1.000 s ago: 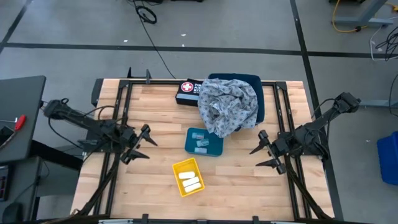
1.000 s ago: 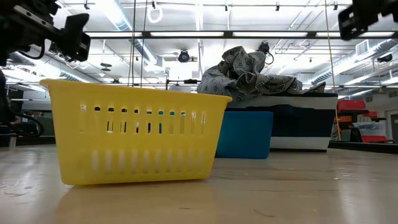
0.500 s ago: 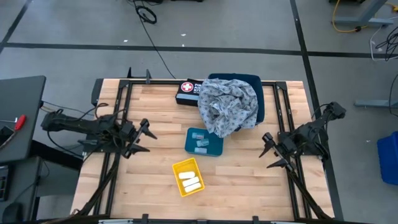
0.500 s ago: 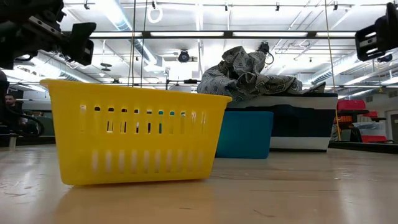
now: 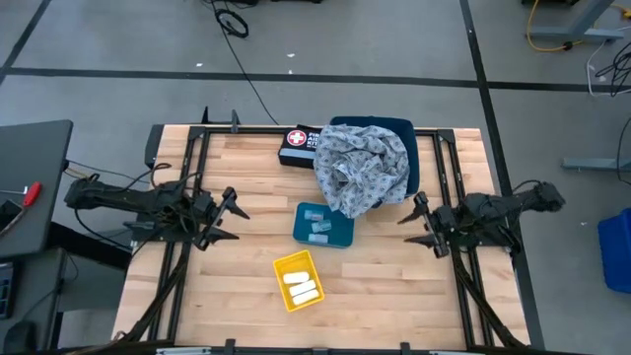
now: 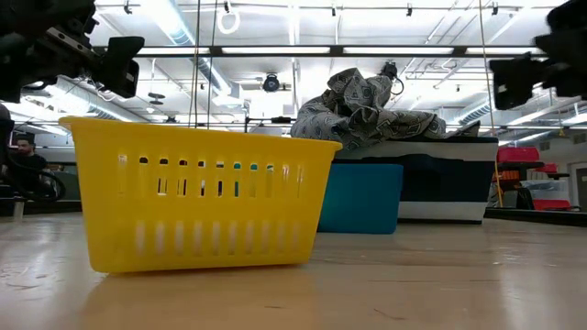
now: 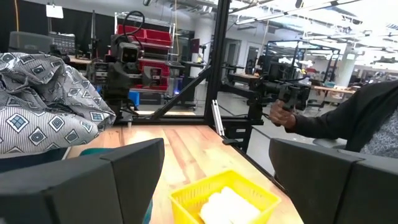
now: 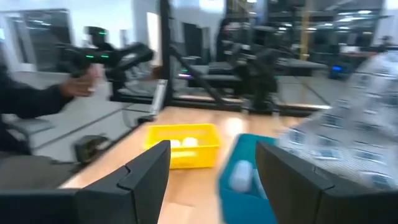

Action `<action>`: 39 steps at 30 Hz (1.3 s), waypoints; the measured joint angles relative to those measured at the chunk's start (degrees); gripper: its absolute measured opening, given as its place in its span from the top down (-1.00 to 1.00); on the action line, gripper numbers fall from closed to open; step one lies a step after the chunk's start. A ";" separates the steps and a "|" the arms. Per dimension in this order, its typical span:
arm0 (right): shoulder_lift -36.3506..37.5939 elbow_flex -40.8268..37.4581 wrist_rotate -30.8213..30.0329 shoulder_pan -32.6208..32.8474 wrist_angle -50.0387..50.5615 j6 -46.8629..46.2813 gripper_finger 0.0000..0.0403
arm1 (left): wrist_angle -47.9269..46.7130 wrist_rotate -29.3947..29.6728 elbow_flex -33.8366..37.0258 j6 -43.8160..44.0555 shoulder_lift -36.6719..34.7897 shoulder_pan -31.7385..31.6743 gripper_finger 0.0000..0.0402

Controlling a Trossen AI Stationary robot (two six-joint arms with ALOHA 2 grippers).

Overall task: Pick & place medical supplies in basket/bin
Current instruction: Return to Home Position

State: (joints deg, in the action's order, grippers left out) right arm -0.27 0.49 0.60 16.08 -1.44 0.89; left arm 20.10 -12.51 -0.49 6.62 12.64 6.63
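Several white rolls [image 5: 302,286] lie in a small yellow basket [image 5: 284,267] near the table's front middle. Clear packets [image 5: 319,229] lie in a teal tray [image 5: 301,233] behind it. A grey patterned cloth [image 5: 362,166] is heaped on a dark blue bin [image 5: 411,153] at the far middle and hangs over its rim. My left gripper [image 5: 233,219] hovers open left of the tray, pointing level toward it. My right gripper [image 5: 413,225] hovers open right of the tray, also level. Neither has anything between its fingers [image 7: 134,174].
A black first-aid kit [image 5: 295,145] lies at the far edge, left of the bin. Dark frame rails [image 5: 187,187] run along both sides of the table. A person's hand [image 8: 81,81] with a controller shows beyond the table. Bare wood lies at the near left and right.
My right gripper has come down and drawn a little toward the table's far edge, its arm folding lower toward the right side; it stays open and empty. The cloth, tray and basket have not moved.
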 joint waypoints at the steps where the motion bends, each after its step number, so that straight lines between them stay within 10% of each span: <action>1: 0.00 0.00 0.63 -1.98 0.21 0.01 -0.21 | 0.02 0.03 0.00 -0.15 0.00 0.00 -0.46; 14: -0.07 0.00 17.42 -22.60 -1.36 -0.05 -0.21 | -0.05 -1.55 0.02 0.94 -0.13 -3.49 -0.46; 39: -0.09 0.00 17.68 -24.97 -1.34 -2.76 -0.21 | -2.78 -21.14 0.00 0.95 -12.64 -19.92 -0.46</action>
State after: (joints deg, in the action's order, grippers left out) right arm -0.36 0.49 18.28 -8.88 -2.79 -1.86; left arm 17.32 -33.65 -0.49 7.56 0.01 -13.28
